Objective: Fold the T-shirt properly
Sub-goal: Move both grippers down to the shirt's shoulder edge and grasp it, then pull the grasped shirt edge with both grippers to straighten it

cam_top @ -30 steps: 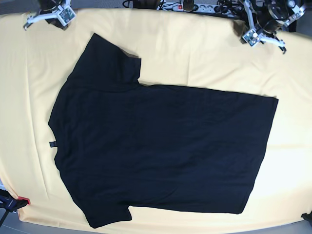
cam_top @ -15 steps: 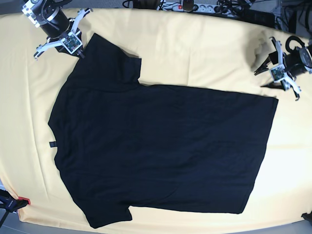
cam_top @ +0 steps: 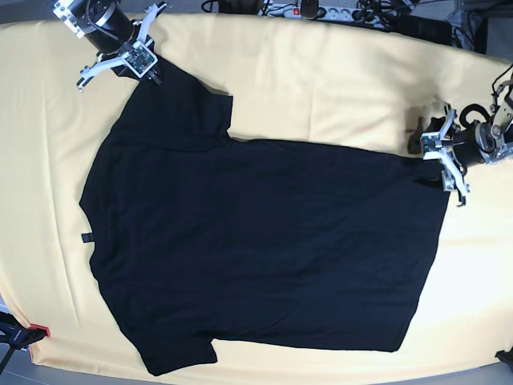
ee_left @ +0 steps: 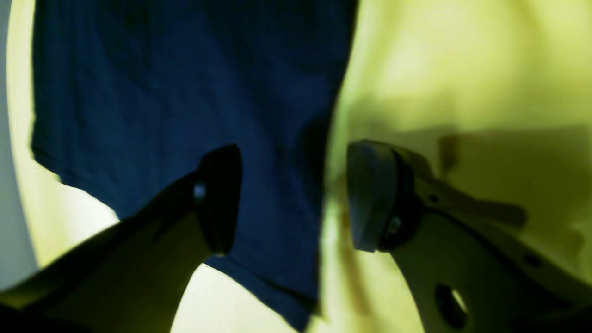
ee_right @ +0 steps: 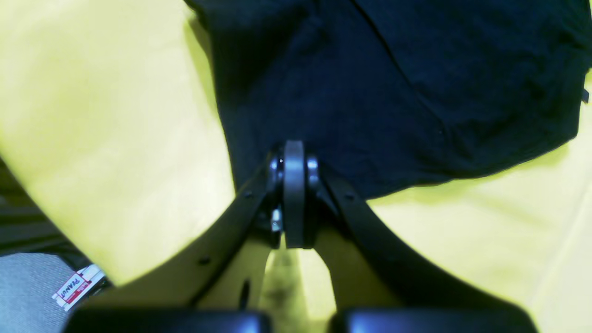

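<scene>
The black T-shirt (cam_top: 264, 241) lies flat, plain side up, on the pale yellow cloth (cam_top: 321, 88), collar to the left and hem to the right. My right gripper (cam_top: 151, 72) is at the tip of the upper sleeve. In the right wrist view its fingers (ee_right: 293, 185) are pressed shut at the sleeve's edge (ee_right: 393, 92); I cannot tell if fabric is pinched. My left gripper (cam_top: 437, 164) is at the hem's upper corner. In the left wrist view it (ee_left: 291, 199) is open, one finger over the shirt (ee_left: 162, 92), the other over the cloth.
A power strip and cables (cam_top: 313, 10) lie beyond the table's far edge. A black stand with a red tip (cam_top: 36, 330) sits at the front left corner. A printed label (ee_right: 74, 284) shows off the cloth's edge in the right wrist view.
Both arms have come from the table's far corners down to the shirt. The right one reached the upper sleeve, the left one the hem's upper corner. The shirt has not moved.
</scene>
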Motion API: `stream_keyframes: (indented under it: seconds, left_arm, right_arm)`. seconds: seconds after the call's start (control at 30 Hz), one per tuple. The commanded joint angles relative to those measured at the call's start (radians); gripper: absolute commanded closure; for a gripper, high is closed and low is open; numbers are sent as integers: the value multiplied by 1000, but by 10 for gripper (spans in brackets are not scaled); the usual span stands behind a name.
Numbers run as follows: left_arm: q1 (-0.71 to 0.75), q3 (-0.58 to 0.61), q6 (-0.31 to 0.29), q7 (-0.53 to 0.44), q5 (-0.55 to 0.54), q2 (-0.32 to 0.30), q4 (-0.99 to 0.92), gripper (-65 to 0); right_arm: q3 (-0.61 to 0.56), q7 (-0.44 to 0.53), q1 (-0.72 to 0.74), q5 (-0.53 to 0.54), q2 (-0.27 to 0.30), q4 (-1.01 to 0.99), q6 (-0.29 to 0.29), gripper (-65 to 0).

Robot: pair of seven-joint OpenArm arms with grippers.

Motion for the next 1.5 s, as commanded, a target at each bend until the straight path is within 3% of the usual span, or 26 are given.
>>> stream_keyframes:
  seconds: [0.0,0.23,0.37,0.47,0.53,0.6,0.67,0.8,0.97,1.33,1.4,1.47]
  left_arm:
    - [-31,30,-10,52,47,-8,-24,-371]
    - [-191,135,-12,52,76,70,-124,-356]
    - [-232,135,-19,56,68,80,-123,-233]
    - [-246,135,-33,60,64,79,-123,-81]
    - [-248,135,-50,60,64,79,-123,-4]
    - [-248,135,-76,60,60,79,-123,0]
    - [-248,135,-81,60,30,79,-123,0]
    - [-248,135,-80,60,12,79,-123,0]
    - [-248,135,-80,59,11,79,-121,0]
    - [-248,135,-81,60,-29,79,-121,0]
    - [-248,135,-81,60,-29,79,-121,0]
    - [-248,135,-81,60,-29,79,-121,0]
  right_arm:
    - [4,22,-4,8,8,17,-7,0]
    - [4,19,-5,-19,8,17,-5,0]
    - [4,11,-5,-65,9,17,-6,0]
    - [4,12,-5,-64,9,17,-6,0]
    - [4,11,-5,-65,9,17,18,-111]
    - [4,11,-5,-64,9,17,73,-253]
    - [4,12,-5,-62,9,14,106,-321]
    - [4,31,-4,-39,9,-33,113,-321]
    - [4,68,-1,-97,9,-93,53,-321]
    - [4,102,72,-87,8,-164,84,-316]
    - [3,101,98,-87,8,-196,84,-270]
    - [3,101,112,-88,8,-209,85,-131]
